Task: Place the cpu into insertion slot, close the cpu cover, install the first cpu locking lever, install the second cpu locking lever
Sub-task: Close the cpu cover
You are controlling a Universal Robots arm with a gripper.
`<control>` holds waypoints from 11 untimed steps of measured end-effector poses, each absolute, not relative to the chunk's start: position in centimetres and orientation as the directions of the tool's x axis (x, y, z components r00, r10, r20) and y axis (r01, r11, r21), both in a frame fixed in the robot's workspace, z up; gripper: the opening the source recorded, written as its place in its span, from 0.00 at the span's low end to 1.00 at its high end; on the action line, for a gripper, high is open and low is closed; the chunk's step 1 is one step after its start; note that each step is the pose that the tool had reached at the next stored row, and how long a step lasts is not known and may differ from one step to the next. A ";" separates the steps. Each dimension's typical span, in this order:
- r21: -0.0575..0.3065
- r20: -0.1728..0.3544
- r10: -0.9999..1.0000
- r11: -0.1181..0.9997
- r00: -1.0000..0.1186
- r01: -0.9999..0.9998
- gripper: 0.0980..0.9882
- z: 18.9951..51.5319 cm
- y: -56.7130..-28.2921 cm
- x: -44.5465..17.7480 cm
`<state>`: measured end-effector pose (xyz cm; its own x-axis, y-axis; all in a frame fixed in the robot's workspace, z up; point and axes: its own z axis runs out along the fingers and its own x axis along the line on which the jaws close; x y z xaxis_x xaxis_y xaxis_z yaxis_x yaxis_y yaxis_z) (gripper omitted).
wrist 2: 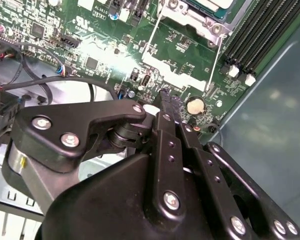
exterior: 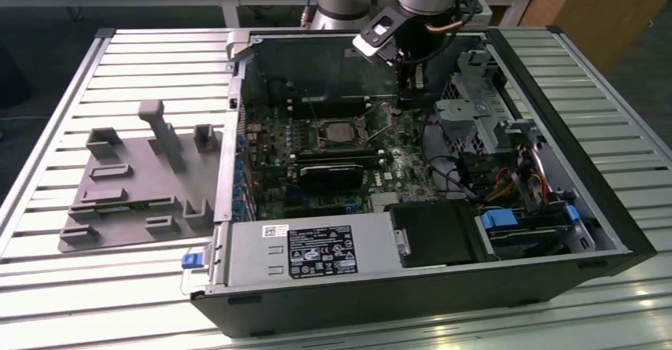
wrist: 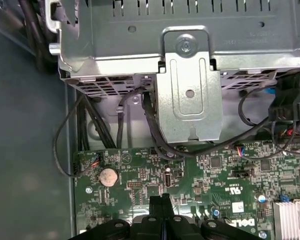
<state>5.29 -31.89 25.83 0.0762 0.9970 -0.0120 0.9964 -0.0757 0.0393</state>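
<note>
From my station I count 1 computer case [exterior: 420, 307] standing open, and inside it 1 motherboard [exterior: 271, 141], 1 cpu [exterior: 338, 133], 1 black card [exterior: 330, 178] and 1 power supply [exterior: 304, 253]. Left of the case I see 1 grey fixture block [exterior: 116, 200]. On the board I count 1 coin battery [wrist: 109, 176].

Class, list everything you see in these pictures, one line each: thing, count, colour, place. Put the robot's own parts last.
computer case: one, black, open on the slatted table
motherboard: one, green, inside the case
cpu: one, silvery-grey, in the motherboard's socket
coin cell: one, silvery, on the motherboard
fixture plate: one, grey, exterior view's left of the case
gripper: one, black, shut, above the motherboard
</note>
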 end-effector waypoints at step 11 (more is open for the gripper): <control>0.039 -0.014 0.998 -0.068 0.069 0.997 0.00 24.6 -31.9 5.5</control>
<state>5.51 -31.88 24.56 0.0686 0.9975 -0.0145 0.9969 -0.0680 0.0394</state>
